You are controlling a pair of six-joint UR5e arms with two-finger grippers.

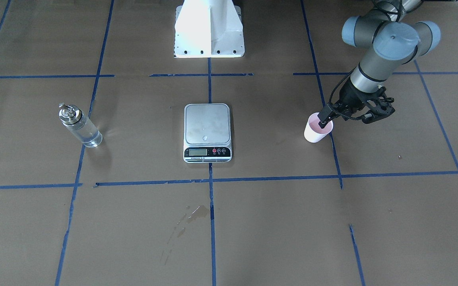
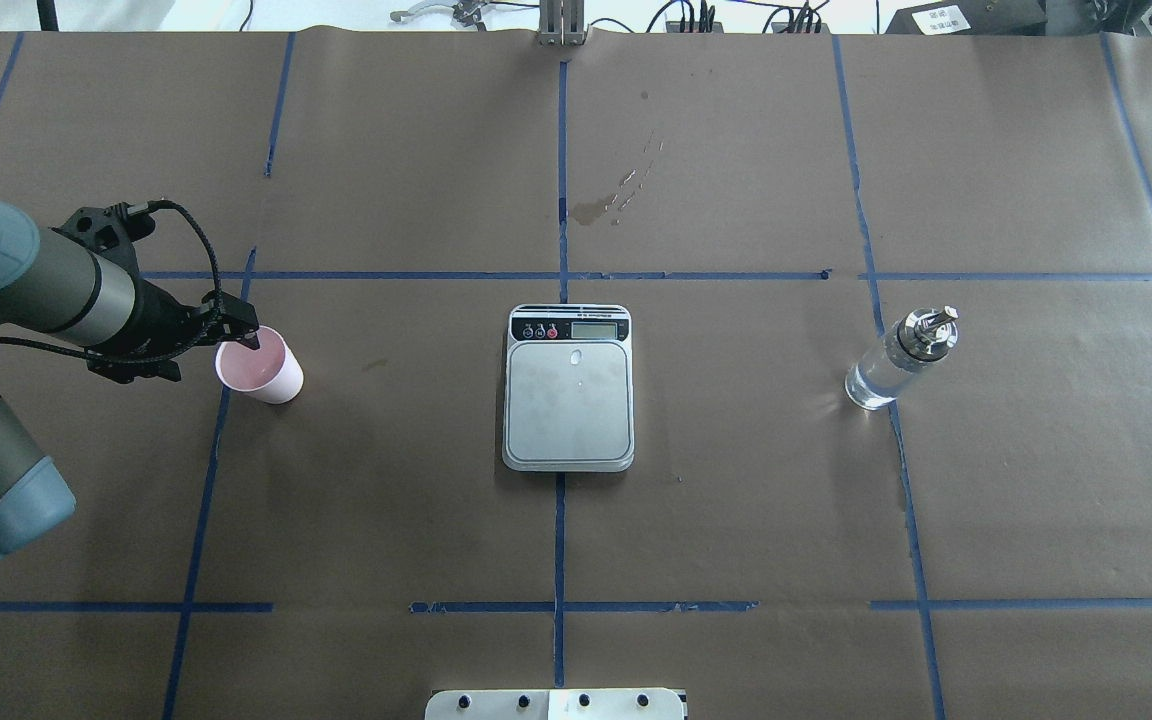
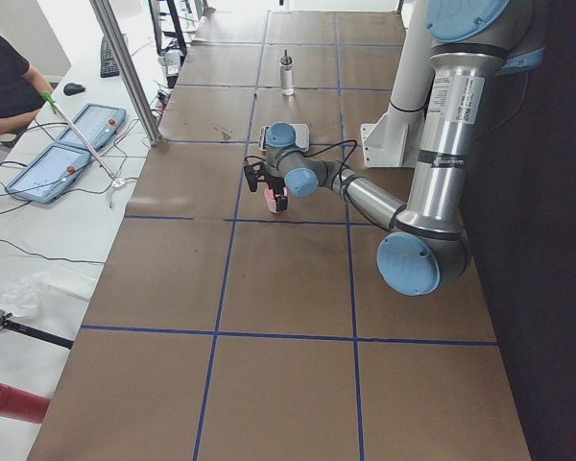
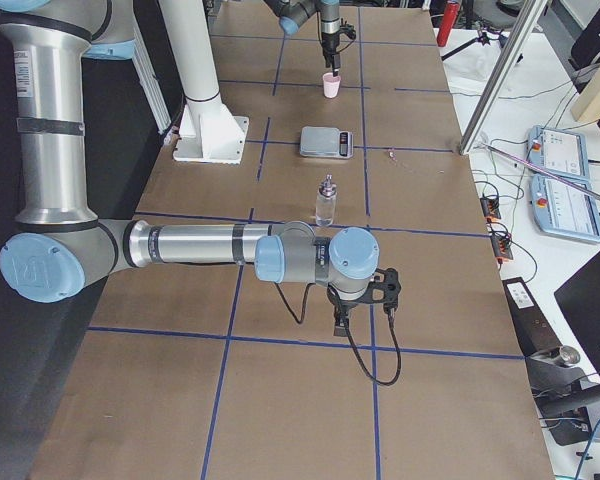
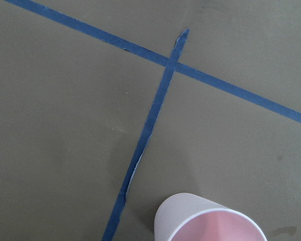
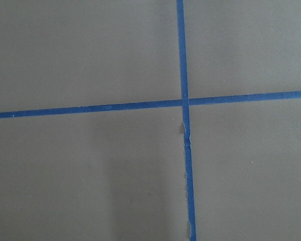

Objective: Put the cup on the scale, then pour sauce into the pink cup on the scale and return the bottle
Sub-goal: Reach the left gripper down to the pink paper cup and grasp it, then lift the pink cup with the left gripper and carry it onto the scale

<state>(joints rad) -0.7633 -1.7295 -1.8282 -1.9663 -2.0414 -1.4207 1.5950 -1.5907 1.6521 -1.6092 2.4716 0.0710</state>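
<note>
Brown-papered tabletop (image 2: 736, 500): my left jaws sit at the small pale-pink paper cup's (image 2: 264, 372) rim, left of the square steel-topped scale (image 2: 568, 405), to lift it over; they are open, not clamped on it.

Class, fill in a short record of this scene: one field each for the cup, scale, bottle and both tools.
Cup: upright on table, robot's left of the scale
Scale: central, no cup on it
Bottle: upright, robot's right of scale, untouched
Left tool: at cup's rim, open, not gripping
Right tool: over bare table, apart from bottle, open
</note>
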